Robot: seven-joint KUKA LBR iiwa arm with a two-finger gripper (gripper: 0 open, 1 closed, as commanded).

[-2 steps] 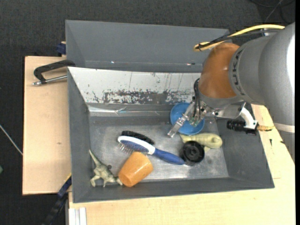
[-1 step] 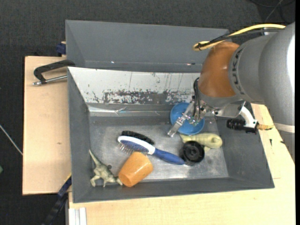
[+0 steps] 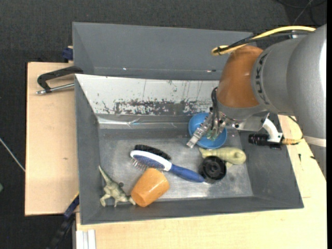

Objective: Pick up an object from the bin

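Observation:
My gripper (image 3: 204, 135) hangs low at the back right of the bin, open, right over a blue round disc (image 3: 199, 122). One metal fingertip (image 3: 193, 141) juts past the disc's front left edge. Nothing shows between the fingers. Just in front of the gripper lies a pale yellow oblong piece (image 3: 226, 155). A black round knob (image 3: 212, 169) sits beside it, towards the front.
A blue-and-white hairbrush (image 3: 158, 163) with pale bristles lies across the bin's middle. An orange cup (image 3: 150, 187) lies on its side at the front. A small olive toy dinosaur (image 3: 112, 191) stands in the front left corner. The arm's bulk covers the bin's right rim.

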